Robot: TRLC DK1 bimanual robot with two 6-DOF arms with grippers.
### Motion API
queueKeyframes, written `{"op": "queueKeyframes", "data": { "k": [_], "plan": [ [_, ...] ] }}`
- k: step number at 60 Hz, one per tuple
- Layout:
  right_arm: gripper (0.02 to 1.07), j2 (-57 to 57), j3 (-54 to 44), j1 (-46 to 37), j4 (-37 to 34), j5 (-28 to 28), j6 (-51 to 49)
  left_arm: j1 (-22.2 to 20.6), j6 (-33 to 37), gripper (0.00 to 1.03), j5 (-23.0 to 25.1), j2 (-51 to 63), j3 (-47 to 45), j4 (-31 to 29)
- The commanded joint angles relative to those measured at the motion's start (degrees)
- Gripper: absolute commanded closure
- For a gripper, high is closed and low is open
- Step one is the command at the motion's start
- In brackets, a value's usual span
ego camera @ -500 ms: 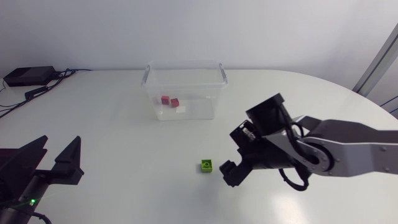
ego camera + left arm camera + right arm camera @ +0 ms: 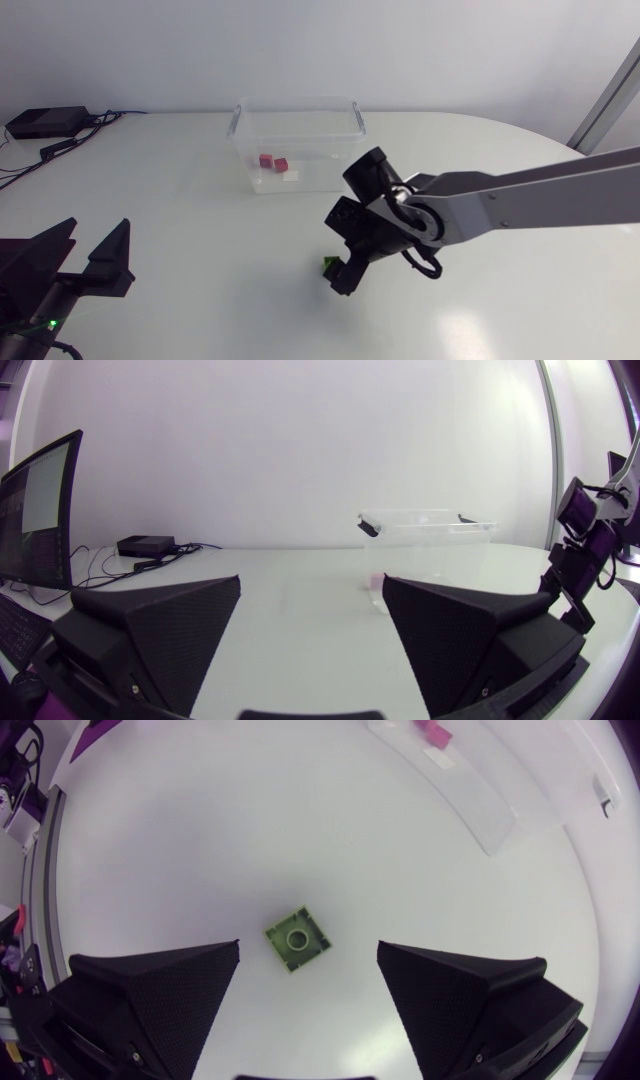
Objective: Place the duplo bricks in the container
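A small green duplo brick (image 2: 327, 265) lies on the white table in front of the clear plastic container (image 2: 297, 140). My right gripper (image 2: 342, 273) hangs directly over it, open. In the right wrist view the green brick (image 2: 297, 940) sits between the spread fingers of the right gripper (image 2: 308, 956), touching neither. Two red bricks (image 2: 273, 161) lie inside the container. My left gripper (image 2: 92, 262) rests open at the table's near left, far from the brick; in its own view the left gripper (image 2: 312, 582) holds nothing.
A black box (image 2: 45, 122) with cables sits at the far left corner of the table. The container (image 2: 425, 538) stands ahead of the left gripper, with my right arm (image 2: 575, 565) beside it.
My right gripper has moved left and now hangs over the green brick instead of beside it. The left arm has not moved.
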Motion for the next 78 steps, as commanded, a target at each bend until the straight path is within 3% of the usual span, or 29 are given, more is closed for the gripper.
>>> {"op": "queueKeyframes", "data": {
  "k": [1, 26, 39, 48, 57, 61, 78],
  "plan": [
    [0.07, 3.5, 2.9, 0.7, -2.0, -1.1, -3.6, -0.4, 0.2, 0.04, -0.3, -0.6, -1.1, 0.5],
    [0.07, 8.5, 8.1, 0.7, -8.9, -2.7, -8.6, -0.5, 0.2, 0.04, -0.3, -0.6, -1.1, 0.5],
    [0.29, 11.4, 10.5, 0.6, -9.3, -2.7, -8.5, -0.4, 0.2, 0.04, -0.3, -0.6, -1.1, 0.5],
    [0.34, 12.1, 11.1, 0.6, -10.3, -3.0, -8.6, -0.4, 0.2, 0.04, -0.3, -0.6, -1.1, 0.5],
    [0.8, 14.0, 11.6, 0.7, -12.2, -6.9, -9.6, -0.4, 0.2, 0.04, -0.3, -0.6, -1.1, 0.5],
    [0.89, 14.3, 12.0, 0.6, -13.8, -7.4, -9.6, -0.4, 0.2, 0.04, -0.3, -0.6, -1.1, 0.5],
    [0.92, 5.0, 9.9, -3.0, -12.2, -6.8, -5.0, -0.4, 0.2, 0.04, -0.3, -0.6, -1.1, 0.5]
  ]
}}
